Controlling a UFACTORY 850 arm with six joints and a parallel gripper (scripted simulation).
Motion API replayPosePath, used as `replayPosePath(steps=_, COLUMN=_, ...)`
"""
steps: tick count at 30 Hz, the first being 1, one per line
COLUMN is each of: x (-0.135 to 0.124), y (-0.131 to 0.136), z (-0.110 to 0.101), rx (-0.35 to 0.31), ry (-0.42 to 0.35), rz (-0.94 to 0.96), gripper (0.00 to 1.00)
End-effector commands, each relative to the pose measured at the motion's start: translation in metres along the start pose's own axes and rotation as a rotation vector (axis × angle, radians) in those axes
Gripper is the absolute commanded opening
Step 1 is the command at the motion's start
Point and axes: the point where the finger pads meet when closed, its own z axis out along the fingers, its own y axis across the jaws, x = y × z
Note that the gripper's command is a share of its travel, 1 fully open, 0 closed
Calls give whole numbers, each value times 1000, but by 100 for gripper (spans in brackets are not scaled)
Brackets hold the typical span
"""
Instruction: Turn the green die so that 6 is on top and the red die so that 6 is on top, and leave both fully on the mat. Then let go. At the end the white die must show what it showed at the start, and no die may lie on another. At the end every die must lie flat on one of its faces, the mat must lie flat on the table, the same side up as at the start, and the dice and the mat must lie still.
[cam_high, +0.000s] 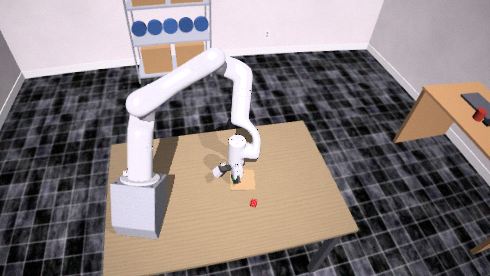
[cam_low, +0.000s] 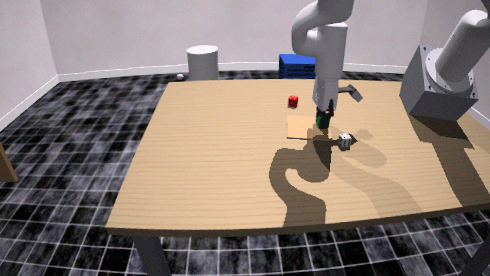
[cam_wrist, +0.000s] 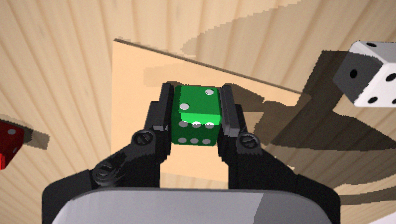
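My gripper (cam_wrist: 195, 100) is shut on the green die (cam_wrist: 196, 115) and holds it over the tan mat (cam_wrist: 165, 100). The die's face toward the wrist camera shows pips in rows of three; the face above it shows two. In the exterior view the gripper (cam_low: 323, 120) points straight down over the mat (cam_low: 305, 127). The white die (cam_low: 344, 141) lies on the table just off the mat's edge; it also shows in the wrist view (cam_wrist: 372, 75). The red die (cam_low: 293, 101) lies on the bare table away from the mat, and shows at the wrist view's left edge (cam_wrist: 9, 142).
The robot's grey base block (cam_high: 137, 207) stands on the table's left end. A shelf rack (cam_high: 167, 35) stands by the back wall and another desk (cam_high: 452, 115) at the right. A white cylinder (cam_low: 202, 62) and a blue crate (cam_low: 296, 66) stand on the floor beyond the table.
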Motion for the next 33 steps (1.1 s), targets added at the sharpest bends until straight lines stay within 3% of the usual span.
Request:
replayPosePath(steps=1, x=-1, y=0, z=0, rx=0, ry=-1, rz=0, gripper=27)
replayPosePath(steps=8, x=-1, y=0, z=0, rx=0, ry=-1, rz=0, gripper=27)
replayPosePath(steps=23, x=-1, y=0, z=0, rx=0, ry=-1, rz=0, gripper=47)
replayPosePath(steps=33, x=-1, y=0, z=-1, rx=0, ry=-1, rz=0, gripper=47)
